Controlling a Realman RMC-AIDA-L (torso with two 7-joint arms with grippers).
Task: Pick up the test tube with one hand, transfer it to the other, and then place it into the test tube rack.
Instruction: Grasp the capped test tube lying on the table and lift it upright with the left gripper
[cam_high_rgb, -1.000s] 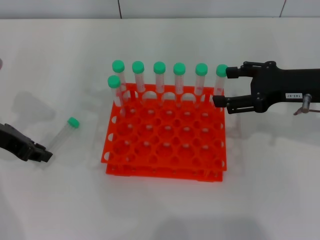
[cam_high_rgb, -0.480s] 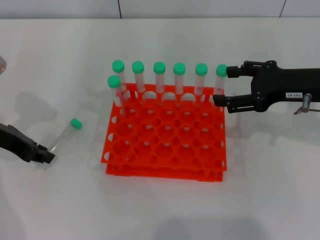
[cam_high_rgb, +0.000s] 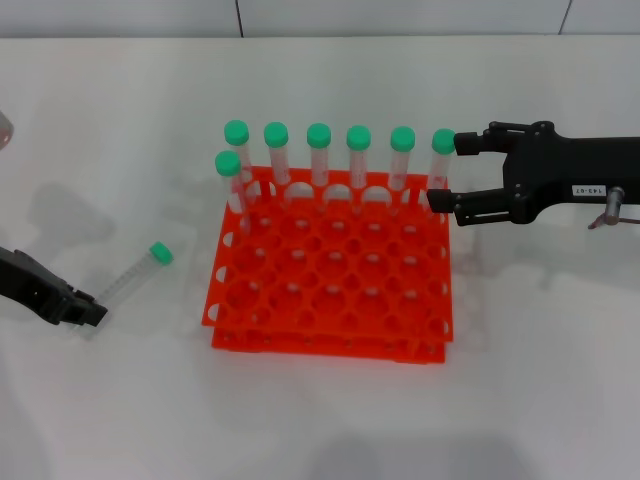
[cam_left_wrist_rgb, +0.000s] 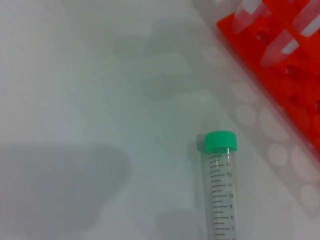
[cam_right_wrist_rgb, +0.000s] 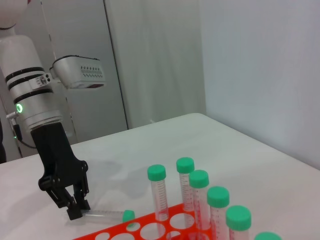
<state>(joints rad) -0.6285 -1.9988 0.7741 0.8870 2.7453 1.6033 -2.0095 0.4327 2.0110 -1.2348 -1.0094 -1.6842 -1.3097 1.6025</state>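
The test tube with its green cap lies slanted, low over the white table, left of the orange-red rack. My left gripper, black and unlabelled, is shut on the tube's bottom end. The right wrist view shows this grip on the tube. The left wrist view shows the tube pointing toward the rack. My right gripper, with a white label, is open at the rack's far right corner, its fingertips beside the rightmost standing tube.
Several green-capped tubes stand in the rack's far row, one more in the second row at the left. The rack's nearer holes are empty. White table lies in front of and around the rack.
The tube's capped end has swung right and nearer, toward the rack, with my left gripper staying in place. The right gripper has stayed in place.
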